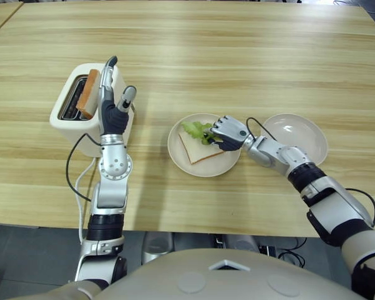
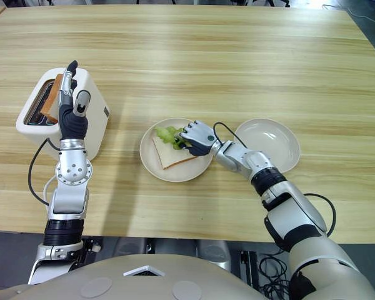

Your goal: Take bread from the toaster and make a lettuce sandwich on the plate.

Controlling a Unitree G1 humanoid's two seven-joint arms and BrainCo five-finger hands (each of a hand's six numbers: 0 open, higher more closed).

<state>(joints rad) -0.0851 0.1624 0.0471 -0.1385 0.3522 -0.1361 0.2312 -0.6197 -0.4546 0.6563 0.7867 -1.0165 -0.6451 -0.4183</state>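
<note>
A white toaster (image 1: 65,125) stands on the left of the wooden table with a toasted bread slice (image 1: 87,94) sticking out of its slot. My left hand (image 1: 112,106) is upright against the toaster's right side, fingers stretched up beside the bread and holding nothing. A white plate (image 1: 222,164) in the middle carries a slice of bread (image 1: 200,153). My right hand (image 1: 230,132) hangs over the plate's far right part, curled on a green lettuce leaf (image 1: 194,130) that lies on the slice's far edge.
A second white plate (image 1: 297,134), bare, sits just right of the first, behind my right forearm. The toaster's white cable trails off the table's front edge on the left. Open wood lies beyond the plates.
</note>
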